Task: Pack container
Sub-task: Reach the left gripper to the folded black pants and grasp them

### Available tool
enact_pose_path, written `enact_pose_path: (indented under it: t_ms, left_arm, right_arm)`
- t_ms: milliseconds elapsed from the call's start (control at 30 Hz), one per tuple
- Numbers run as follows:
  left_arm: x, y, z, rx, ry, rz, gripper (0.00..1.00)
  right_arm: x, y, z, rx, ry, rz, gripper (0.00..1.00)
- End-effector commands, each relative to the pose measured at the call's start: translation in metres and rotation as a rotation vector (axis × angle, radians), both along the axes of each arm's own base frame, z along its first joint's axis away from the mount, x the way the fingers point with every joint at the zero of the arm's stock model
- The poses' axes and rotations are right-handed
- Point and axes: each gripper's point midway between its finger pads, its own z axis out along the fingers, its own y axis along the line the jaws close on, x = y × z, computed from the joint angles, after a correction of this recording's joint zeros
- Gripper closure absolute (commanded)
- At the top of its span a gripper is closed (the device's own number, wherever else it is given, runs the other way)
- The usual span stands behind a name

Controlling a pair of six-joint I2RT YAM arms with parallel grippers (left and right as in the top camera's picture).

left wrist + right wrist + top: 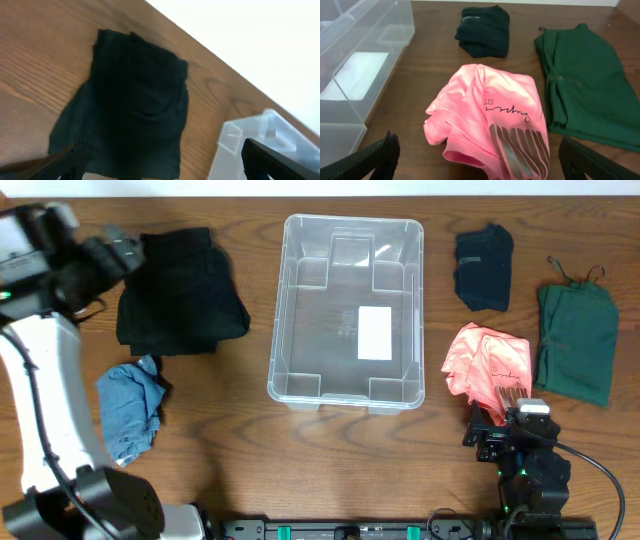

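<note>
The clear plastic container [347, 310] with a white label stands empty in the table's middle; its corner shows in the left wrist view [260, 145] and its side in the right wrist view [355, 75]. A black garment [180, 290] lies left of it, also in the left wrist view [135, 100]. My left gripper [165, 165] is open above the black garment's left edge, holding nothing. A pink garment [490, 365] lies right of the container, also in the right wrist view [495, 120]. My right gripper [485, 170] is open just in front of it, empty.
A blue garment [130, 405] lies at the front left. A dark navy garment [484, 268] and a green garment [575, 340] lie at the right, both in the right wrist view [485, 30] [585, 85]. The left arm [40, 380] stretches along the table's left side.
</note>
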Motion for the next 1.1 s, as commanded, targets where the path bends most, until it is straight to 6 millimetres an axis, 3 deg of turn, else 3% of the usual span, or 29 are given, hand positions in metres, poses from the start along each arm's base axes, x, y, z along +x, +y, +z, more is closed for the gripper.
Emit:
enact_pose_path:
  t_ms: [0,233,433,667,900,1067]
  left_arm:
    - [0.006,0.011,-0.010,-0.075,-0.013,-0.052,0.02]
    - [0.015,0.034,-0.086,-0.097,0.104,-0.127,0.02]
    - [0.017,0.052,-0.152,-0.178,0.208,-0.088,0.02]
    - [0.013,0.063,-0.202,-0.237,0.283,-0.062,0.02]
    - [0.014,0.047,-0.238,-0.360,0.304,-0.103,0.02]
    - [0.026,0.035,-0.247,-0.442,0.241,-0.154,0.02]
  right_arm:
    - [0.000,-0.002,0.000,0.012,-0.002,-0.016,0.01]
    - [0.000,-0.002,0.000,0.012,-0.002,-0.016,0.01]
    - [0.000,-0.002,0.000,0.012,-0.002,-0.016,0.01]
    - [0.000,-0.002,0.000,0.012,-0.002,-0.016,0.01]
    - [0.000,-0.002,0.000,0.013,-0.002,-0.015,0.01]
    - [0.000,-0.002,0.000,0.012,-0.002,-0.016,0.01]
